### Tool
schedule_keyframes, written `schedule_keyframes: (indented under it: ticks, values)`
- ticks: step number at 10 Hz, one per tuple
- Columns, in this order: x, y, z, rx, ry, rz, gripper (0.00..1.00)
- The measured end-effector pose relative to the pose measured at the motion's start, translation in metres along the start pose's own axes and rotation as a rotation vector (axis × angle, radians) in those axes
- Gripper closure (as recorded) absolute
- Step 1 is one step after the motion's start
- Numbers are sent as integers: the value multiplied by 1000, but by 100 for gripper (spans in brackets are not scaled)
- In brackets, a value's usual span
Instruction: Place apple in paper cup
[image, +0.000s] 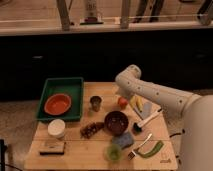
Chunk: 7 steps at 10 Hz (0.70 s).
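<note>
Gripper (120, 94) just above apple (122, 102); its grip I cannot tell; apple likely firm, light, slippery, rolls; I'd pinch across middle; paper cup (56, 128) well apart.

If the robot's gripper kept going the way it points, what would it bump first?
Probably the apple: the gripper points down right above it. Depth is unclear, so it might touch the table beside it instead.
</note>
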Motion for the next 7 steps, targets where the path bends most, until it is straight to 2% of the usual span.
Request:
schedule_keyframes:
  ticks: [4, 5, 7]
  values:
    - [-1, 0, 11, 12, -65, 43, 20]
    - [-1, 1, 17, 14, -93, 54, 20]
    - [0, 0, 19, 15, -108, 66, 20]
